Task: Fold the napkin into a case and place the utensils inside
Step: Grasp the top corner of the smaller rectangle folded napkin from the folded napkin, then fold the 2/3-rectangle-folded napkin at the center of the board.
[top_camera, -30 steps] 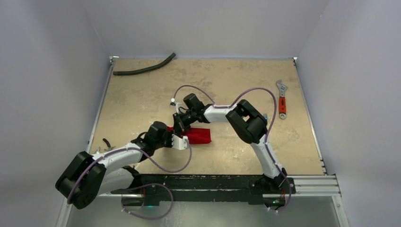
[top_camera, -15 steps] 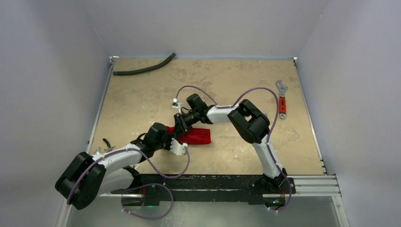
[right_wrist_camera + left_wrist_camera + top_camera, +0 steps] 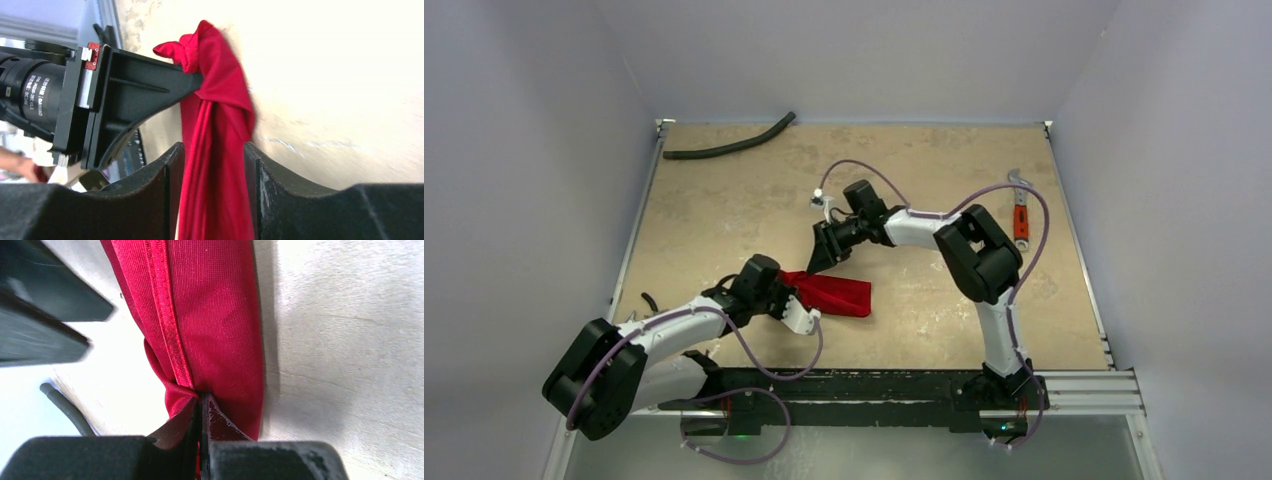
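Left gripper [image 3: 200, 407] clenched the left end of the folded red napkin [image 3: 839, 295], lying low-centre in the top view. Right gripper [image 3: 212, 147] hovered just above it, jaws parted.

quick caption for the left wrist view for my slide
Left hand pinches one end of the bunched red napkin stretched over the beige table.

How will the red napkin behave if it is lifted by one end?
Probably floppy: the napkin bunches into creases where the left gripper pinches it. Its slight sheen suggests it may slip. Thin folds suggest little weight.
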`<state>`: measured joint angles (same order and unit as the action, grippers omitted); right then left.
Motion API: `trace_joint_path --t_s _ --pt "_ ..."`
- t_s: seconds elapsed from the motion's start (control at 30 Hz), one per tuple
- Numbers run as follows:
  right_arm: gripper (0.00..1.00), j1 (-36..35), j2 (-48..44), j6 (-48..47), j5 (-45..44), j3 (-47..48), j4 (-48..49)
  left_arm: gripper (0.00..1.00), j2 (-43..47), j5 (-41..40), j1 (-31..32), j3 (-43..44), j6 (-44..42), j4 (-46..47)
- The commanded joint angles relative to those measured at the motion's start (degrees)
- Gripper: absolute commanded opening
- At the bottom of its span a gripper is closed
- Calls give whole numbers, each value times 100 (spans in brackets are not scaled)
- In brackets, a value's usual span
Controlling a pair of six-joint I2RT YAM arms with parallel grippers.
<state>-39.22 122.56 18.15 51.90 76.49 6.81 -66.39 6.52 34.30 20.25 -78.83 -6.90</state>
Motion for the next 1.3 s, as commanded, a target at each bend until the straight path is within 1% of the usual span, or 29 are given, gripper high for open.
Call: trace_joint_path --t_s 0.0,0.1,0.2,0.27,0.37,0.5,0.67,0.8,0.97,1.1,1.17,1.27 --pt "51 254 -901 -1025 -481 -223 -661 0 -231 705 26 -147 16 -1588" --pt "53 257 -1453 -1490 -936 -746 -844 0 -254 748 25 -112 87 -1659" --pt "56 203 -2212 -1932 -1227 -1596 -593 0 -288 763 41 -72 105 -1720" --pt "57 204 -2663 -2114 -1392 -1903 -543 0 -317 752 41 -44 84 -1793" --pt "58 129 -3022 -2368 -1514 -2196 -935 0 -326 706 35 -22 100 -1859" --pt "59 -250 -3393 -2610 -1774 -2408 -1256 0 -298 602 40 -26 312 -1888" --pt "59 -600 -3465 -3116 -2250 -2241 -1707 0 -216 532 39 -60 486 -1894" --pt "59 -777 -3130 -3402 -2656 -1856 -2313 0 -169 525 41 -82 524 -1894" --pt "60 -790 -2768 -3540 -2980 -1749 -2521 0 -115 517 36 -115 561 -1870" --pt "59 -835 -2763 -3521 -3079 -1777 -2469 0 -89 491 41 -126 533 -1884" --pt "57 -840 -2722 -3528 -3077 -1755 -2522 0 -85 477 37 -135 521 -1886" --pt "50 -833 -2809 -3529 -2834 -1747 -2420 0 -76 466 40 -140 496 -1880"
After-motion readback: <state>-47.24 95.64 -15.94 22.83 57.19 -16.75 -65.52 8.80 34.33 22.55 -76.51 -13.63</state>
